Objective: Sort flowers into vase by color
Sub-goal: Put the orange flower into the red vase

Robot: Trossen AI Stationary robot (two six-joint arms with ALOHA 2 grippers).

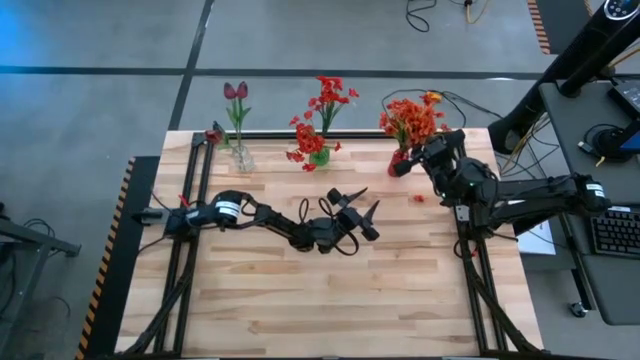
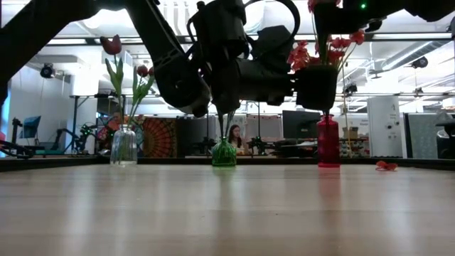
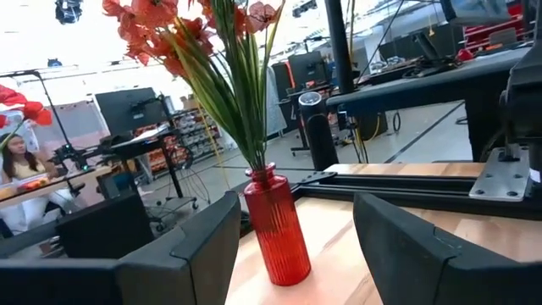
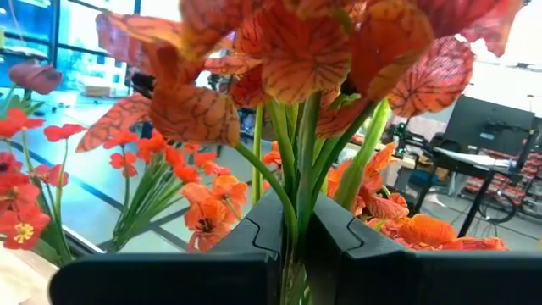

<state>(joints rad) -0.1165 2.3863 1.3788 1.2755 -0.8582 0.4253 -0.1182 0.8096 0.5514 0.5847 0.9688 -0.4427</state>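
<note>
Three vases stand along the table's far edge: a clear one (image 1: 240, 157) with maroon tulips (image 1: 235, 92), a green one (image 1: 319, 156) with red flowers (image 1: 328, 95), and a red one (image 3: 276, 230) with orange flowers (image 1: 408, 120). My right gripper (image 1: 428, 152) is just right of the red vase, above the table, shut on a bunch of orange flowers (image 4: 305, 51). My left gripper (image 1: 364, 204) stands open at mid-table with nothing between its fingers, facing the red vase, which is well ahead of it. My right gripper pinches several green stems (image 4: 296, 199) of the orange bunch between its two fingers. The fingers lie roughly level, across the stems, coming from the table's right. The blooms stand upright above the fingers; the gripper hides the stems' lower ends.
A loose red petal (image 1: 418, 198) lies on the table to the near right of the red vase. The wooden tabletop (image 1: 330, 300) stretches toward the near edge. Dark frame rails (image 1: 190, 200) run along the table's left and right sides.
</note>
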